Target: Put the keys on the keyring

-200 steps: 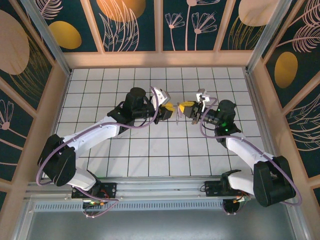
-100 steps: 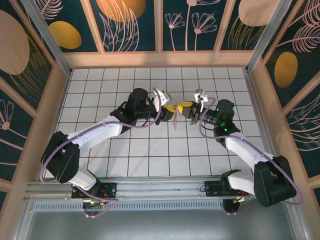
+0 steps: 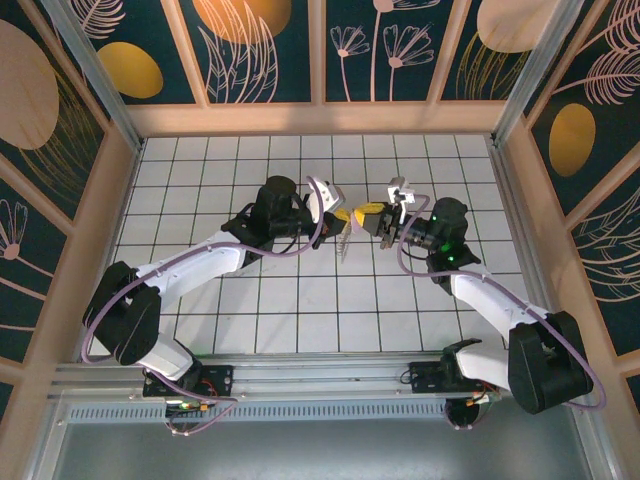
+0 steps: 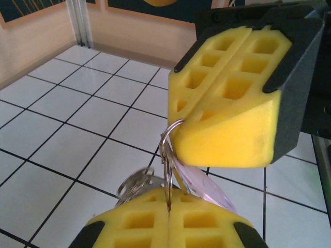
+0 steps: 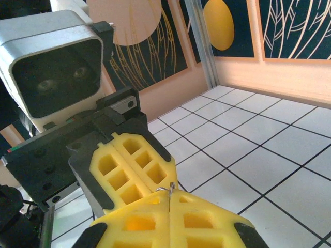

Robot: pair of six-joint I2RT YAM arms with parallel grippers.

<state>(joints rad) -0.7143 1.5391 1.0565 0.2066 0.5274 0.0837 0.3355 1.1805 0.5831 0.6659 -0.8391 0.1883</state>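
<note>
Both grippers meet tip to tip above the middle of the tiled table. My left gripper (image 4: pixel 168 209) is shut on the keyring (image 4: pixel 168 173), a thin wire loop that stands on edge between its yellow pads. My right gripper (image 4: pixel 178 123) comes in level from the right and is shut on the same loop's upper part. A pale lilac key (image 4: pixel 209 190) hangs behind the loop, under the right pads. In the right wrist view the keyring (image 5: pixel 170 188) pokes out of my right gripper (image 5: pixel 169 200), with the left gripper (image 5: pixel 153 185) pressed against it. From the top camera the left gripper (image 3: pixel 341 221) and right gripper (image 3: pixel 370 217) nearly touch.
A small bunch of metal rings (image 4: pixel 135 182) dangles off the loop to the left, just above the left pads. The white tiled floor (image 3: pixel 300 310) lies below, enclosed by wooden walls (image 3: pixel 320 118). Purple cables (image 3: pixel 320 215) loop over both wrists.
The left arm has barely moved, and its jaws have closed on the keyring. The right gripper has stayed shut and barely moved.
</note>
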